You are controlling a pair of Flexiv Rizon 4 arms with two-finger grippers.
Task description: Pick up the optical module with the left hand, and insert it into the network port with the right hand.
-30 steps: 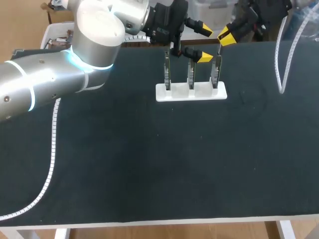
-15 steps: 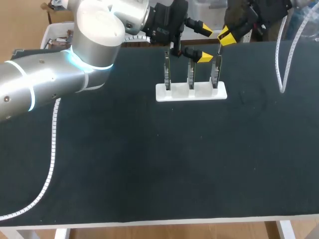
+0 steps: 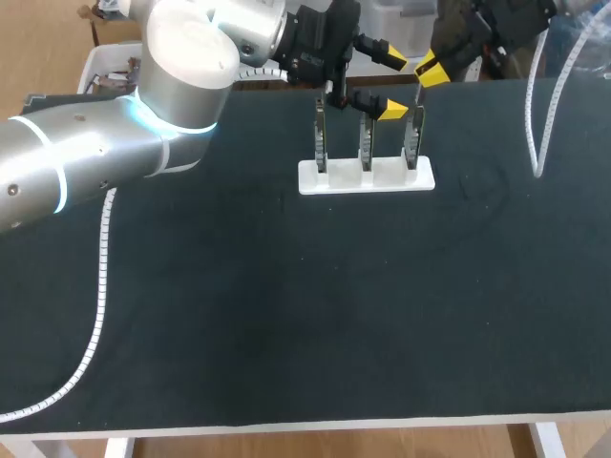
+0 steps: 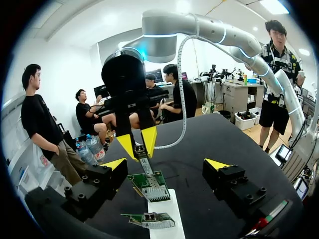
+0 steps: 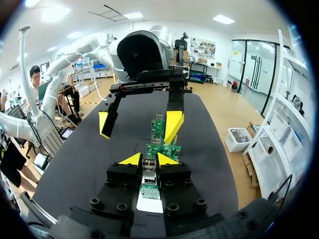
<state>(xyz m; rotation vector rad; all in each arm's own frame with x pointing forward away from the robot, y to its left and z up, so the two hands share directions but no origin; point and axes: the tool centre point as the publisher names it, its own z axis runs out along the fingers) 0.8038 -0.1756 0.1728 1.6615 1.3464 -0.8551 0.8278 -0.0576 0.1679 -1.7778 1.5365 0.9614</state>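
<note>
Table (image 3: 286,315): black top; white base (image 3: 367,177) near far edge, three boards (image 3: 321,143) upright in it.
Right gripper (image 5: 148,160): tips pressed in on module (image 5: 148,172), pinching it from both sides.
Module: at top of right-hand board (image 3: 412,143); seating depth not legible, port hidden behind fingers.
Left gripper (image 4: 166,164): spread wide, empty; middle board (image 4: 149,181) between fingers, apart from both.
Done, by judgement: pickup and handover, with module at right gripper and left one empty.
Remaining: full seating in port, release, withdrawal; insertion step judged under way, not confirmed complete.
Risk: tilt at entry, possible board flex in base.
</note>
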